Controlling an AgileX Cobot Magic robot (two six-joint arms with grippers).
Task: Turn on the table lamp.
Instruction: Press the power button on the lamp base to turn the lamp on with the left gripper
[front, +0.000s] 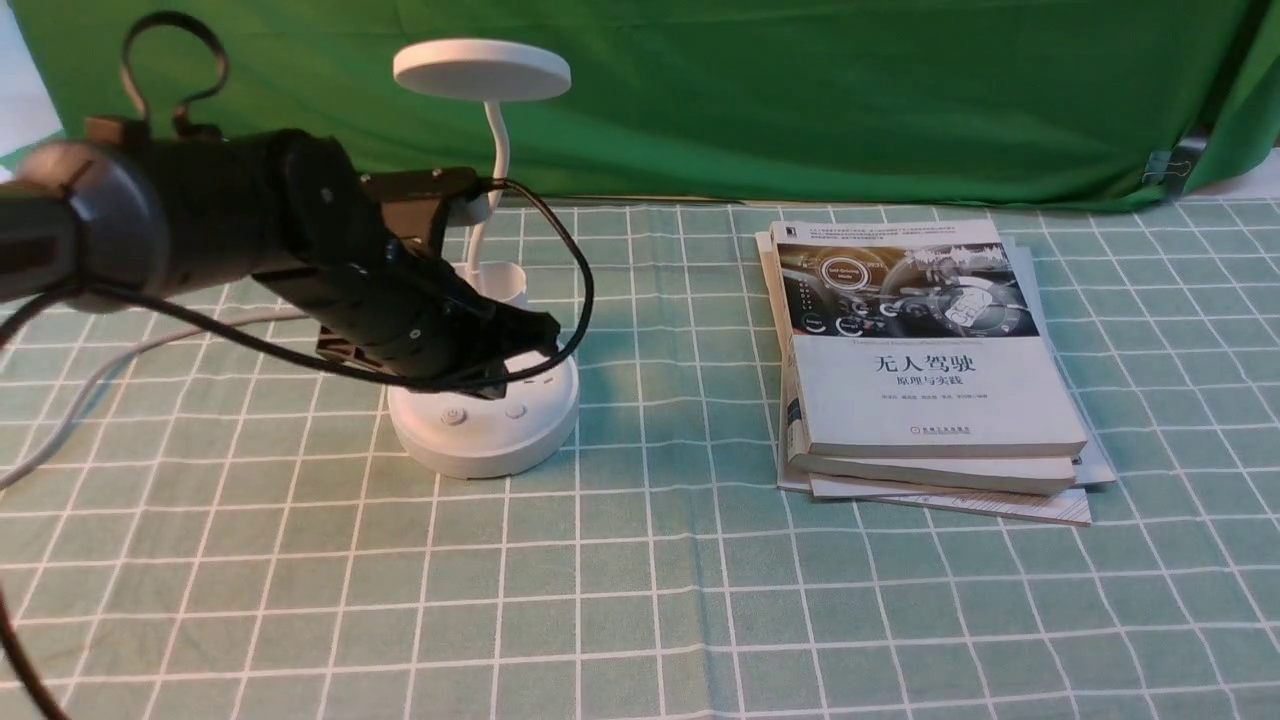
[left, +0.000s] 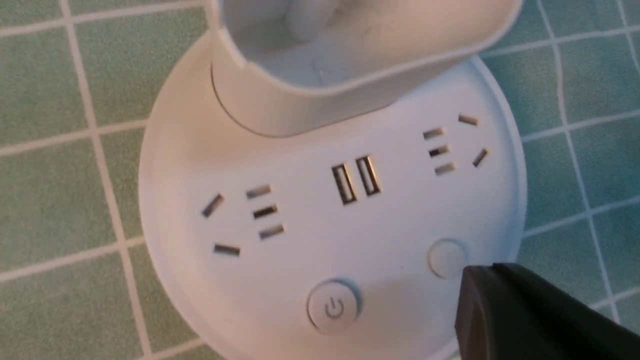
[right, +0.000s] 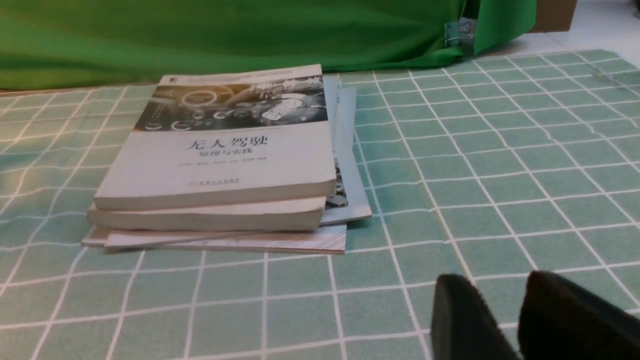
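**Now the left gripper (front: 525, 340) is being held over the table lamp (front: 485, 430)**

Presently the table lamp is being shown standing on the green checked tablecloth (front: 700, 600), on the robot's left side. Its disc head (front: 482, 68) is being carried high on the thin curved neck. The left gripper is being held low over the round base (left: 310, 250), in front of the cup-shaped holder (left: 320, 95). In the left wrist view one dark finger (left: 525, 310) is being seen just beside the plain round button (left: 446, 257); whether they are touching cannot be told. The power button (left: 333, 306) is being shown uncovered nearby. The left jaws are being held shut, with nothing between them. The right gripper (right: 497, 281) is being held low over the cloth, well apart from the lamp. Its jaws are being held partly open, with a clear gap between them and nothing grasped. A stack of books (front: 930, 400) is being shown lying on the right side.
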